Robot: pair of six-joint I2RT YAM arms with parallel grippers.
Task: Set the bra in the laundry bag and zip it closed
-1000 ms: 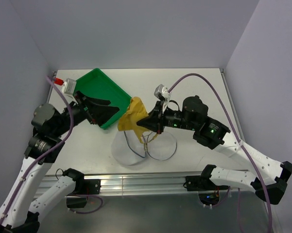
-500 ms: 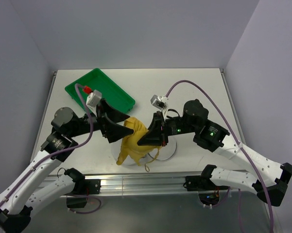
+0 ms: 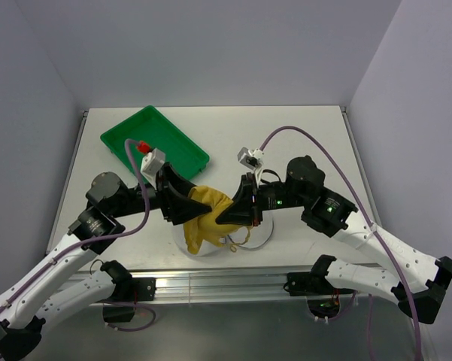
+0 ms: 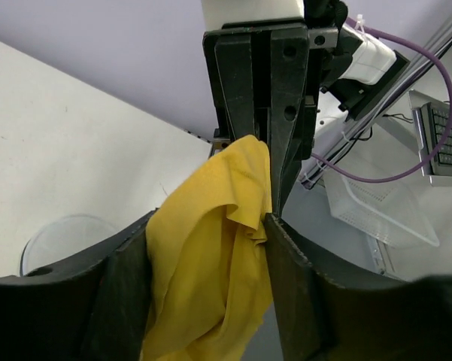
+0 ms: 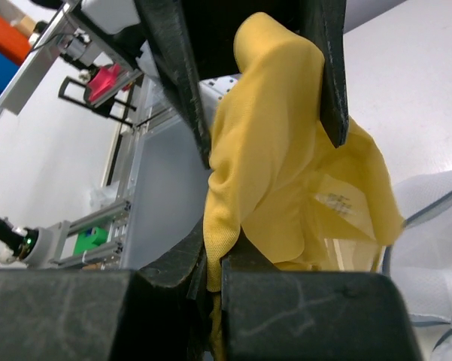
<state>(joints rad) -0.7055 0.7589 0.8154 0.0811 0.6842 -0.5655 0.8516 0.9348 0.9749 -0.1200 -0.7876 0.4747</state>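
The white table (image 3: 301,128) holds the green tray (image 3: 120,143) at upper left and the laundry bag (image 3: 259,232) at lower centre. The bra (image 3: 203,222) hangs over the bag, its long axis slanting toward lower left. The right gripper (image 5: 213,263) pinches the bra, and the left gripper (image 4: 208,222) has its jaws spread, flanking the fabric.

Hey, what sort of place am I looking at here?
Probably a robotics lab test cell: a left arm and right arm bolted to an aluminium rail at a white table, plain walls around, with only a green tray, mesh laundry bag and yellow bra.
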